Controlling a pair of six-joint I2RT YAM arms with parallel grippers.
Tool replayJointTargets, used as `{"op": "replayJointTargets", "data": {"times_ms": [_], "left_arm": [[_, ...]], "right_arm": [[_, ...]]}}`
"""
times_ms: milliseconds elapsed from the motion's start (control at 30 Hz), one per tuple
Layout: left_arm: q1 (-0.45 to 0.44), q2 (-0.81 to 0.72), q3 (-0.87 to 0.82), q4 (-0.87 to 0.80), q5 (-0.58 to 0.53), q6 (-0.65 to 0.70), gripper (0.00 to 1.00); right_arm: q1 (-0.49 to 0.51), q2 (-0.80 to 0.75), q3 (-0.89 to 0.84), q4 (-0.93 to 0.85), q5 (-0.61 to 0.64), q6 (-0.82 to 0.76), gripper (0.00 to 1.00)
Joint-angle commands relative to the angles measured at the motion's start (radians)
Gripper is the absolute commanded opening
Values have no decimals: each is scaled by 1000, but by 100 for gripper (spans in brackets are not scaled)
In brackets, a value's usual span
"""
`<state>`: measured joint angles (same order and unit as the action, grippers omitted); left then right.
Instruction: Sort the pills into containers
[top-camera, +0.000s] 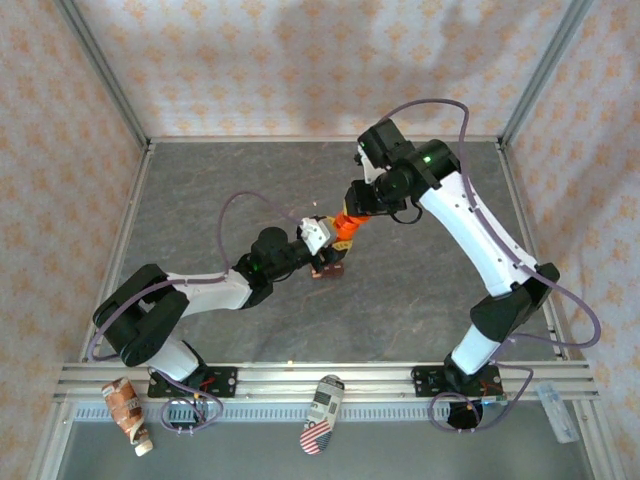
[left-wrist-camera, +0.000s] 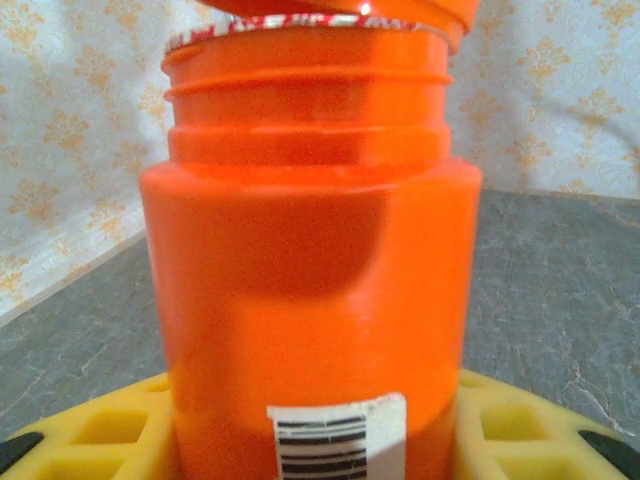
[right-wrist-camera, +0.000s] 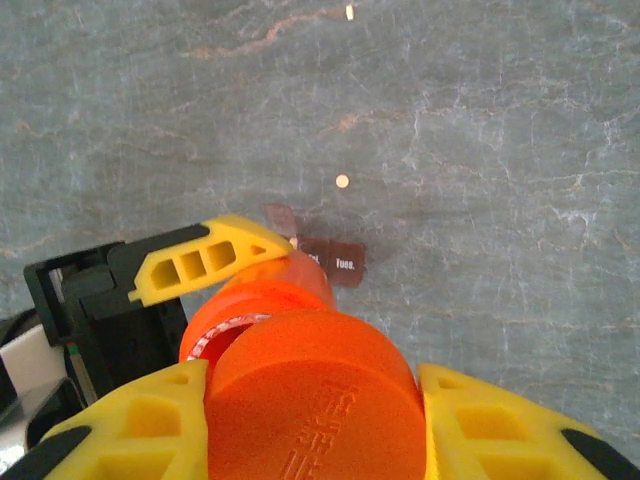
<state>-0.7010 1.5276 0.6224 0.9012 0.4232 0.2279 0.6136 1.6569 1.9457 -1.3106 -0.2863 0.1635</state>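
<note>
My left gripper (top-camera: 328, 236) is shut on the body of an orange bottle (left-wrist-camera: 310, 270), holding it above the table. My right gripper (right-wrist-camera: 312, 400) is shut on the bottle's orange cap (right-wrist-camera: 310, 385), which sits tilted and lifted off the bottle mouth (right-wrist-camera: 232, 328), with the red-and-white seal rim showing. Below the bottle lie the containers (right-wrist-camera: 335, 262), a small dark red-brown box with a lid marked "Tues."; in the top view the containers (top-camera: 328, 268) lie just under both grippers. One of the pills (right-wrist-camera: 342, 181), a pale speck, rests on the table beyond the box, and another (right-wrist-camera: 348, 12) lies farther off.
The grey stone-patterned table (top-camera: 420, 290) is fenced by aluminium rails and patterned walls. In front of the near rail lie a crumpled brown packet (top-camera: 127, 410) and a stars-and-stripes pouch (top-camera: 322, 414).
</note>
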Motion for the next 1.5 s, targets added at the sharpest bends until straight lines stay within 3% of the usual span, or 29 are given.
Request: {"op": "replayJointTargets", "data": {"times_ms": [0, 533, 867, 1233, 1467], "left_arm": [[-10, -6, 39, 1, 22, 47, 0], [-22, -4, 89, -71, 39, 97, 0], [-22, -1, 55, 61, 22, 11, 0], [-20, -15, 34, 182, 29, -66, 0], [-23, -24, 88, 99, 56, -54, 0]], "right_arm": [[6, 0, 36, -60, -3, -29, 32], [29, 32, 6, -81, -17, -50, 32], [13, 19, -49, -74, 33, -35, 33], [-78, -20, -157, 11, -163, 32, 33], [-68, -4, -146, -8, -163, 58, 33]]}}
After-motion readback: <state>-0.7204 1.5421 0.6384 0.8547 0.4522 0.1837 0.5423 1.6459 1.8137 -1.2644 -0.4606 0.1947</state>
